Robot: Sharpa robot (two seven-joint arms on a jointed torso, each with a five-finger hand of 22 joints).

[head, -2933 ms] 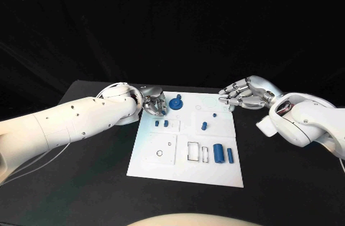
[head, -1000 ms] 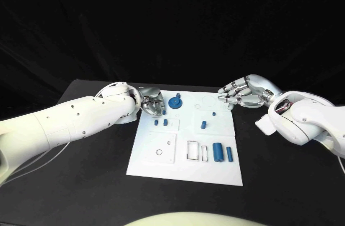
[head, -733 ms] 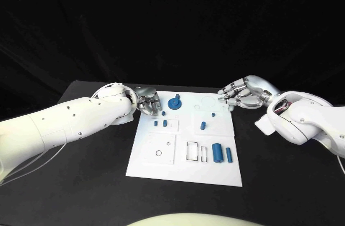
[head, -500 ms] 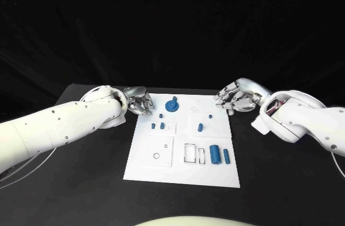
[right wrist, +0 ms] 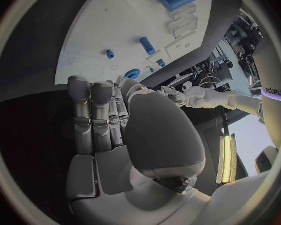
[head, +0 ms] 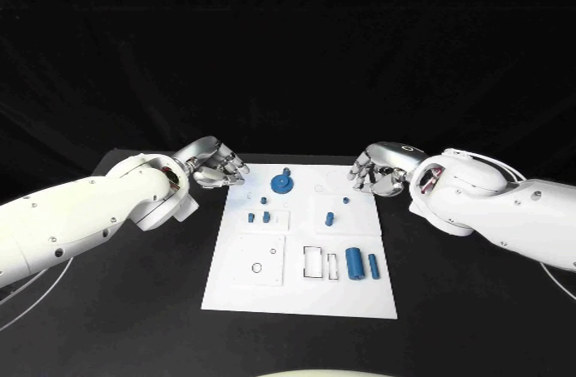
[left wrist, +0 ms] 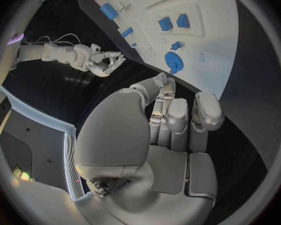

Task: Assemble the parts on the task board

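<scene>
Head view: 1 task board point(head: 300, 290), 2 empty robot hands, left point(head: 214, 165) & right point(head: 378, 176), fingers curled

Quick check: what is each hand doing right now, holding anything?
Left hand: fingers curled in, holds nothing, beside the task board.
Right hand: fingers curled in, holds nothing, at the board's far right edge.

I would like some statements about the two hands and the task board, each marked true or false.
1. The left hand holds a blue part. False: it holds nothing.
2. The round blue part lies on the task board. True.
3. The right hand rests on the large blue cylinder. False: it is by the board's far right corner, apart from it.
4. Both hands are near the board's far end. True.
</scene>
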